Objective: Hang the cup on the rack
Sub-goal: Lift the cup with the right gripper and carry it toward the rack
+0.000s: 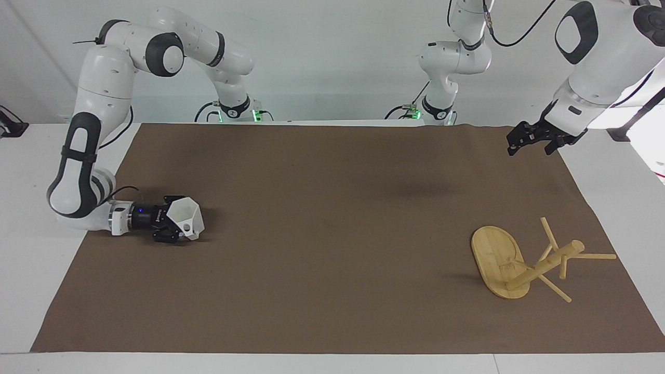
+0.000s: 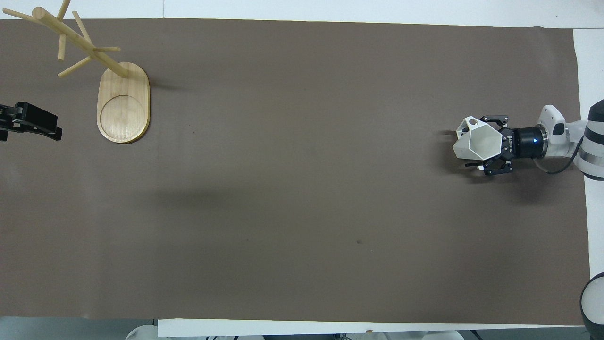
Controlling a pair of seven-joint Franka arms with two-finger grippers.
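The white faceted cup (image 1: 188,217) is at the right arm's end of the brown mat, low over it, its mouth turned upward; it also shows in the overhead view (image 2: 475,143). My right gripper (image 1: 179,228) lies nearly level and is starting to close on the cup (image 2: 481,141). The bamboo rack (image 1: 496,254) stands upright on its oval base at the left arm's end of the mat, its pegs bare (image 2: 123,106). My left gripper (image 1: 530,145) hangs open and empty in the air over the mat's edge by the rack (image 2: 29,123); that arm waits.
The brown mat (image 1: 332,234) covers most of the white table. A white strip of table shows at each end. A dark cable end (image 1: 10,127) lies at the table's corner by the right arm.
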